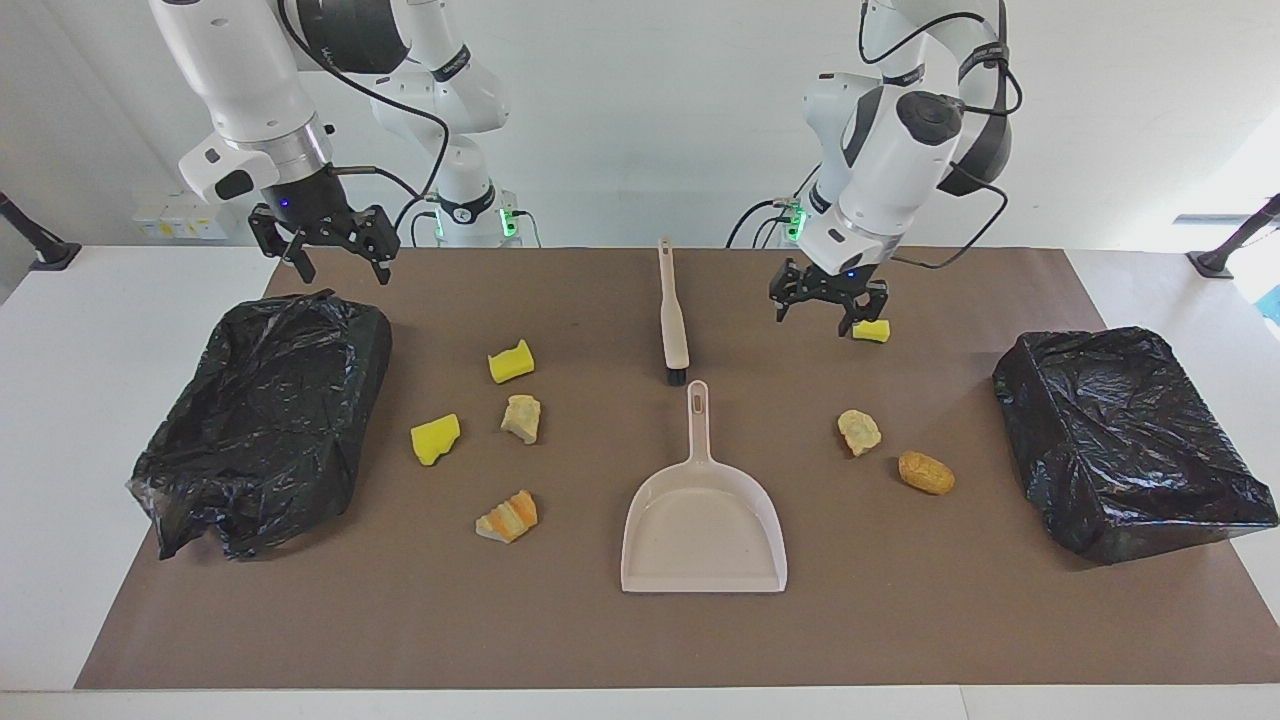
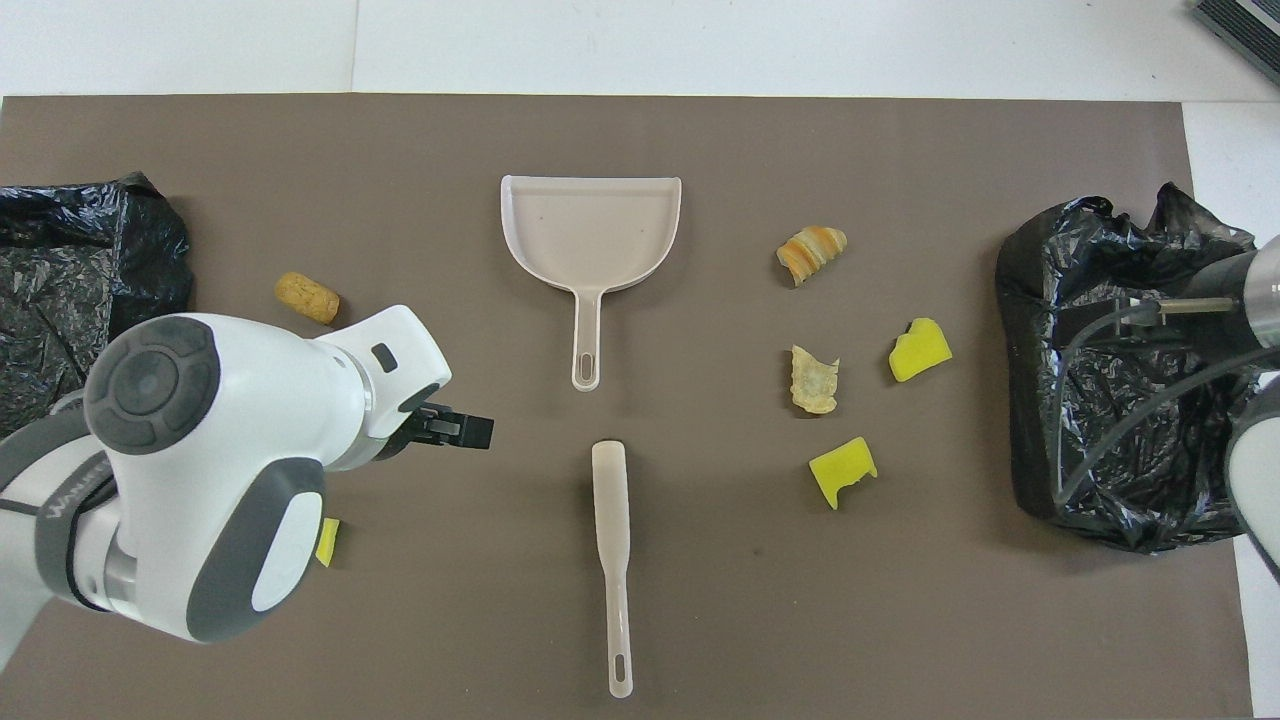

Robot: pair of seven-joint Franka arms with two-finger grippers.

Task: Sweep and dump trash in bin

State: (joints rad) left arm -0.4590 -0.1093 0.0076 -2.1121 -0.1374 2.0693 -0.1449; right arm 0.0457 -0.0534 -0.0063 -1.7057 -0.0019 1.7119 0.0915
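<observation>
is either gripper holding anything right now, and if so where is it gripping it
Nothing is held. The left gripper hangs open over the mat beside the brush; the right gripper is open above the bin bag.

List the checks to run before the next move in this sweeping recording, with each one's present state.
1. Left gripper open and empty: ok.
2. Right gripper open and empty, waiting above the black bag-lined bin at its end of the table: ok.
3. Long beige plastic brush lying free on the brown mat, handle toward the robots: ok.
4. Beige plastic dustpan flat, empty, handle pointing at the brush: ok.
5. Seven trash scraps all on the mat, none in the dustpan: ok.
6. Left gripper clear of the yellow sponge chunk beside it: cannot tell.
</observation>
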